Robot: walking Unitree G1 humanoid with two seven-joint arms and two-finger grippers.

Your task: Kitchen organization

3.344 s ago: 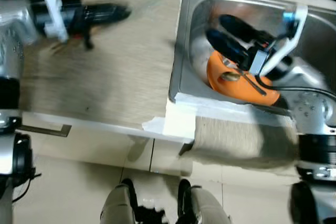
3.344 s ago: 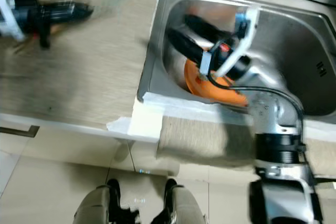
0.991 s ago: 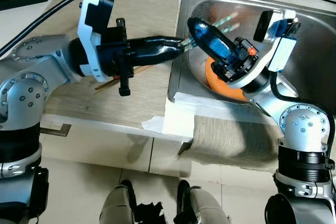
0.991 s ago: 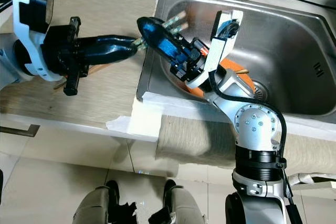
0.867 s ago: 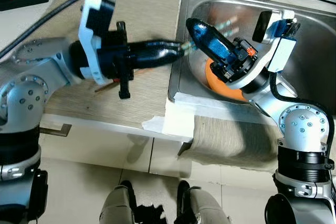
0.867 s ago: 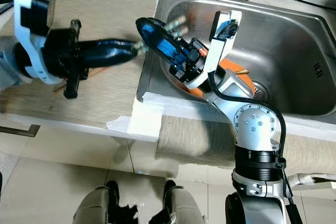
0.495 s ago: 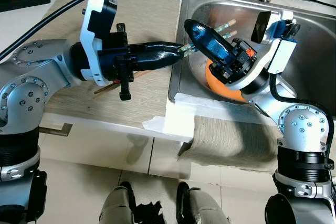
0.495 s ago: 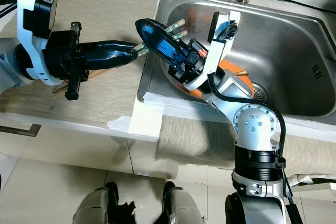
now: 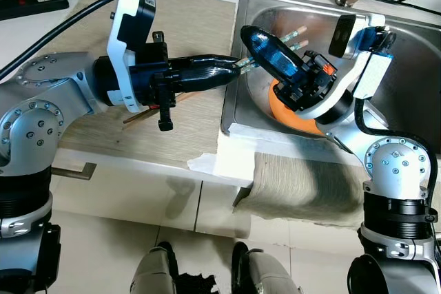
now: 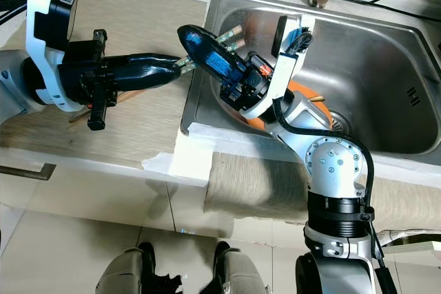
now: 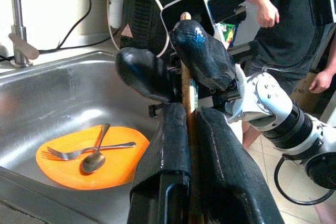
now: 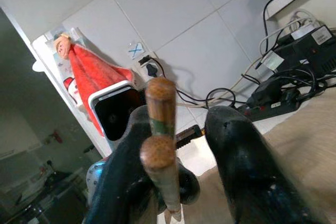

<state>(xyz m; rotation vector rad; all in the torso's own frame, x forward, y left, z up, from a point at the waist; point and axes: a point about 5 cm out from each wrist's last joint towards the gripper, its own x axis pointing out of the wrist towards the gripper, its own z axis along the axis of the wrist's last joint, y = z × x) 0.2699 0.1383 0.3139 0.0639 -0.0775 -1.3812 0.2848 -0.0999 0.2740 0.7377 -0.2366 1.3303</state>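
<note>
Pair of wooden chopsticks (image 9: 298, 32) is held in the air over the left rim of the steel sink (image 9: 238, 39), bridged between both grippers. Left gripper (image 9: 233, 71) is clamped shut on the sticks' lower part, as seen in the left wrist view. Right gripper (image 9: 260, 38) sits further up the same sticks, and in the right wrist view its fingers are parted, with the sticks lying against one finger and a gap to the other.

Chopsticks are judged light, stiff, thin and smooth, so they are likely to twist or scissor apart if pinched at one end. They are best gripped together near the middle.

An orange plate (image 11: 65, 167) with a fork (image 11: 79, 150) and a spoon (image 11: 95, 158) lies in the sink. The lower ends of the same chopsticks are seen over the wooden counter (image 9: 196, 22) under the left arm.

Against 3.3 s ago: the right gripper was low over the plate and the left gripper was far out over the counter; now both are met at the sink edge. Against 0.5 s ago, hardly anything is changed.
</note>
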